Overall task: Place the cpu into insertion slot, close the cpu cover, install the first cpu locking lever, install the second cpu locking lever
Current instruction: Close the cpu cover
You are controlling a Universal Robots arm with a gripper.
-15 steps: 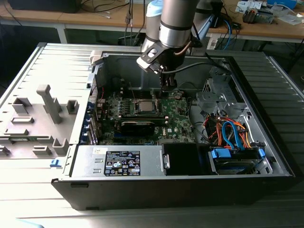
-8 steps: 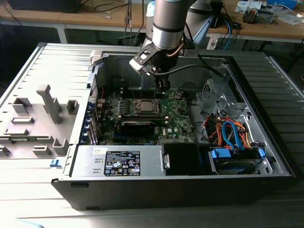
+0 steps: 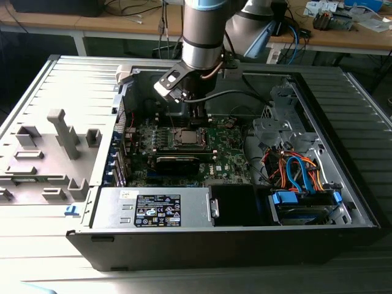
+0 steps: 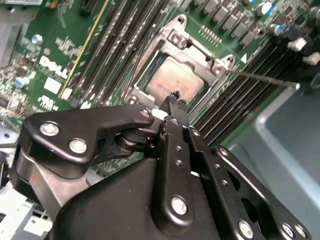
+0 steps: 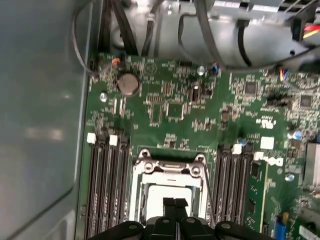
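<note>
Where cpu [image 4: 171, 79] sits, claw [image 4: 176, 98] points down

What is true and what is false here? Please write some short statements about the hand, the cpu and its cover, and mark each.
1. The hand holds the cpu in the air. False: the cpu lies flat, framed by the cpu cover.
2. The hand is shut, over the cpu. True.
3. The coin battery lies on the cpu. False: it sits on the green board, apart.
4. A thin metal rod sticks out beside the cpu cover. True.
</note>
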